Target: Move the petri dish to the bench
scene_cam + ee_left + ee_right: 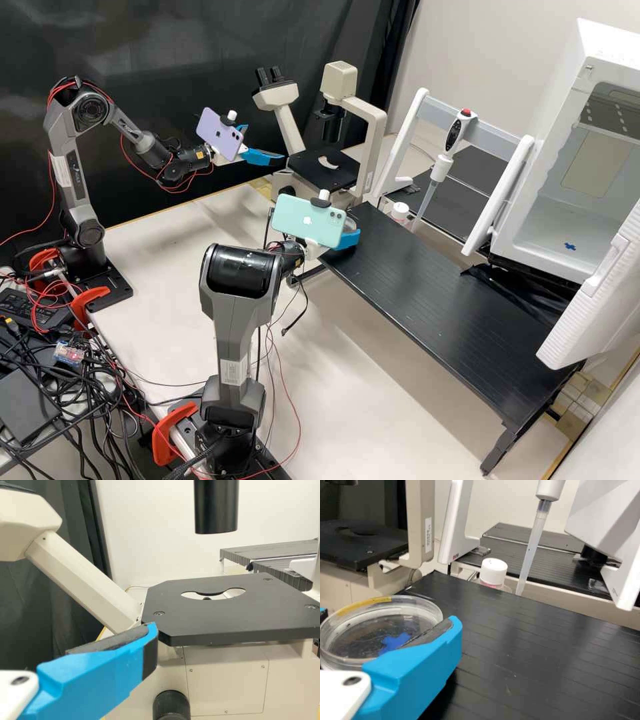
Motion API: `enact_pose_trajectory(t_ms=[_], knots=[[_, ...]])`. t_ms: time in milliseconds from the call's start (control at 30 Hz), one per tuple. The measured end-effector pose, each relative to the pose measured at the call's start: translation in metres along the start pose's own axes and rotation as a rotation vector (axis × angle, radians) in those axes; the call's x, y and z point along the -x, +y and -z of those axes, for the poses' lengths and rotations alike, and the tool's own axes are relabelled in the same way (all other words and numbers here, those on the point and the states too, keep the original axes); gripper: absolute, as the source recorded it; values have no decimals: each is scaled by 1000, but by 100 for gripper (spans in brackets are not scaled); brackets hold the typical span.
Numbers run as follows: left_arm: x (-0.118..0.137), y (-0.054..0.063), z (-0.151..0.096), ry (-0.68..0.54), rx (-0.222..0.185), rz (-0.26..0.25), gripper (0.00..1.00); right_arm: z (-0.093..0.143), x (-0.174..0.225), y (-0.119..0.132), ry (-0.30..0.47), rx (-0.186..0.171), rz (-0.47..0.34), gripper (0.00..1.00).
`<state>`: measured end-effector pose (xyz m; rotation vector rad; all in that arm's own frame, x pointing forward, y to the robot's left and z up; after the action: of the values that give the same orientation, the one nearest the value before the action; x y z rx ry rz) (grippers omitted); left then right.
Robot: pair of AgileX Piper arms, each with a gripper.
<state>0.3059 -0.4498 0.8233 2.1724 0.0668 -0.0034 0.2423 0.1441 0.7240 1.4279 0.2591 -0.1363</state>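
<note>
High view: R gripper [349, 232], blue-fingered on the nearer dark grey arm, grasps the clear, round plastic petri dish [357, 637] btwn its fingers. Dish is at the corner of the black ribbed bench [433, 293], on the microscope side; can't tell if it touches the surface. L gripper [265, 143], blue-fingered on the farther arm, is spread w/ nothing btwn its fingers, beside the cream microscope [377, 137] and near its flat black stage [200, 622].

In the way: microscope stands btwn L gripper and the bench, close to R gripper too. Mint green phone [308, 221] sits on R arm, purple phone [220, 133] on L arm. Clear, slim pipette [532, 545] slants down under its white, red-buttoned holder [455, 133], lower end by the bench's far edge. Open, white ribbed door [597, 300] juts by the bench's other end.

Containers: dish has a yellow strip on its rim; blue cross-shaped patch shows in or thru it, can't tell which. White-capped bottle [494, 572] is near the pipette, pink showing just under the cap; rest of contents unclear. White, open-fronted cabinet [600, 50] has a small blue cross [570, 246] on its floor and a perforated grey panel [610, 113] up top.
</note>
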Motion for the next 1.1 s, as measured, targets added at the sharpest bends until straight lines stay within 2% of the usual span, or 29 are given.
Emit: enact_pose_trajectory(t_ms=[200,233,700,967,1100], knots=[[0,0,0,0,0,0,100,-6,-6,-2,-16,-1,-35,0],[0,0,0,0,0,0,100,-7,-7,-2,-13,2,-37,100],[0,0,0,0,0,0,100,-6,-6,-1,-13,6,-52,100],[0,0,0,0,0,0,100,1,10,2,27,19,-58,100],[0,0,0,0,0,0,100,2,25,13,58,-3,-93,100]])
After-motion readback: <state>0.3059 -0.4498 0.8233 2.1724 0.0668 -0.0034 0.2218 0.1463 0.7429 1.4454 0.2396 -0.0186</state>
